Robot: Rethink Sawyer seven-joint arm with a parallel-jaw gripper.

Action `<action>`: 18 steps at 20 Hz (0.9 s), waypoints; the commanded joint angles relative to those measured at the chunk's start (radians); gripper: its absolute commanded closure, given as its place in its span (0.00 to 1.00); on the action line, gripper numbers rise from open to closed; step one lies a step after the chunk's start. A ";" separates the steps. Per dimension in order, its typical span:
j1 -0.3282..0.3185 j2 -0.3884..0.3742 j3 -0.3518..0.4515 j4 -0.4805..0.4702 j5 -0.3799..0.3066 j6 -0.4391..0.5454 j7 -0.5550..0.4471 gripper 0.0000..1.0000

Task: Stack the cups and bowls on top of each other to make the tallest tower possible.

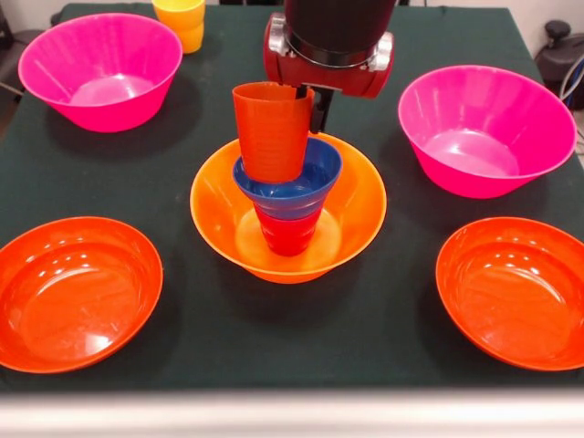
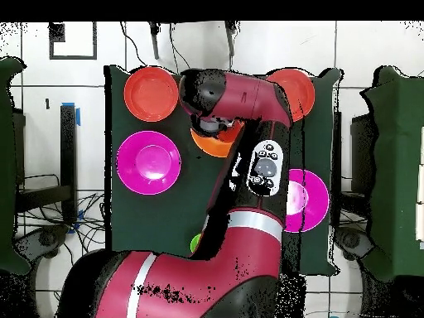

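Note:
The tower stands mid-table in the front view: a large orange bowl (image 1: 351,205) holds a red cup (image 1: 287,235), with a small blue bowl (image 1: 315,173) on it and an orange cup (image 1: 272,132) held just above, leaning slightly. My gripper (image 1: 308,102) is at the orange cup's far rim, shut on it: one dark finger over the rim, the other (image 1: 317,117) outside it. In the overhead view the arm (image 2: 240,99) hides the tower except parts of the orange bowl (image 2: 214,145) and orange cup. A yellow cup (image 1: 181,20) stands at the table's far edge. A green cup (image 2: 196,243) peeks out beside the arm.
Two large pink bowls (image 1: 100,68) (image 1: 484,128) sit left and right behind the tower. Two shallow red-orange bowls (image 1: 78,292) (image 1: 516,292) sit at the near corners. Dark cloth table (image 1: 292,338); its near edge runs along the bottom.

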 commanded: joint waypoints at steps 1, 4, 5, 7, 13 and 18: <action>0.009 0.025 0.084 -0.050 -0.018 0.017 0.072 1.00; 0.012 0.029 0.082 -0.066 -0.014 0.031 0.080 1.00; 0.012 0.031 0.081 -0.072 -0.013 0.036 0.082 1.00; 0.013 0.033 0.080 -0.078 -0.011 0.044 0.084 1.00; 0.018 0.026 0.075 -0.065 0.001 0.056 0.111 1.00; 0.022 0.026 0.072 -0.043 0.004 0.039 0.125 1.00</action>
